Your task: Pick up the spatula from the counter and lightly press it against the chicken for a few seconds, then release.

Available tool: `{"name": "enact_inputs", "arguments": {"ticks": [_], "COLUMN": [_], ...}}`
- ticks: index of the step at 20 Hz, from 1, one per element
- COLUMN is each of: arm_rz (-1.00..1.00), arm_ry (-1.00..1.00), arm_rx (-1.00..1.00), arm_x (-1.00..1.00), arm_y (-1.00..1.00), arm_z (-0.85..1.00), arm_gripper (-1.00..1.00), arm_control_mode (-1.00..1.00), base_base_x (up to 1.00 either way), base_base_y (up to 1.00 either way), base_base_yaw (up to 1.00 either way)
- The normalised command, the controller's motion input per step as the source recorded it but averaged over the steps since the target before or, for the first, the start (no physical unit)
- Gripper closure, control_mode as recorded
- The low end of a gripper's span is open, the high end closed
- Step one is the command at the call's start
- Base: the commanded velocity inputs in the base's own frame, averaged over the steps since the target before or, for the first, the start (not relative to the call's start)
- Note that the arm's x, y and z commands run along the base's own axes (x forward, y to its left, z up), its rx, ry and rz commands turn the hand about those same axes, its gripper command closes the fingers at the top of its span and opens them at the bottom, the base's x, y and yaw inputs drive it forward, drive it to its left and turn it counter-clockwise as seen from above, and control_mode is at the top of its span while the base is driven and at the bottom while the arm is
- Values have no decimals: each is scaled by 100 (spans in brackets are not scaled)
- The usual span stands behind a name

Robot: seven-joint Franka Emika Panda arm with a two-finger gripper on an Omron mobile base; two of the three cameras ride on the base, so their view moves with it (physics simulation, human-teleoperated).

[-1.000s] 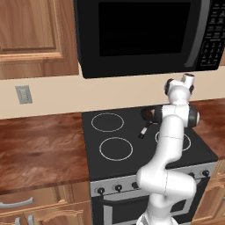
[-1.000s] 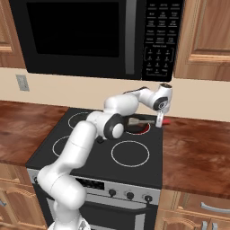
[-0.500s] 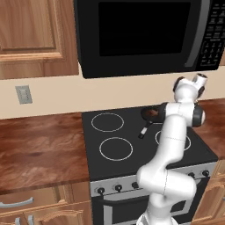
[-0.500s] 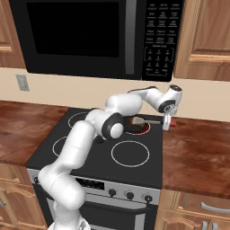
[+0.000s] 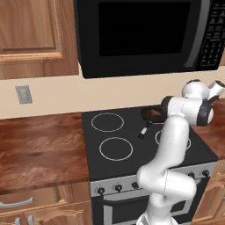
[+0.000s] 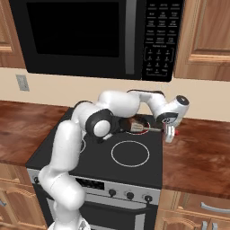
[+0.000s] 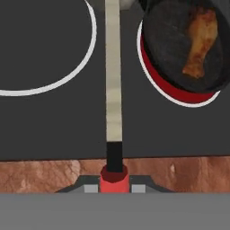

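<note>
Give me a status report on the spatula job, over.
Gripper shut on spatula handle. Spatula alongside pan, off chicken. Nothing in the way.

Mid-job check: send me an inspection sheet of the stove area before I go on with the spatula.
Surface: black stove top with white burner rings; brown counter on both sides.
Job's things: spatula reaches over the stove top beside the pan, clear of the chicken; chicken drumstick lies in a black frying pan on a red-glowing burner.
Clutter: nothing seen.
Grippers: the gripper is shut on the spatula's red handle.
Cables: nothing seen.
Surroundings: microwave above the stove; wooden cabinets; wall plate.
</note>
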Motion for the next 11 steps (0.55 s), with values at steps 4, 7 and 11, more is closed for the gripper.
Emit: {"name": "enact_inputs", "arguments": {"ticks": [4, 7, 11], "arm_rz": [19, 21, 21], "arm_ry": [-21, -22, -23], "arm_rx": [0, 0, 0], "arm_x": [-71, -67, -72], "arm_y": [15, 9, 14], "arm_z": [24, 41, 36], "arm_gripper": [100, 100, 100], "arm_control_mode": [-100, -100, -100], "base_base_x": [0, 0, 0], "base_base_y": [0, 0, 0], "base_base_yaw": [0, 0, 0]}}
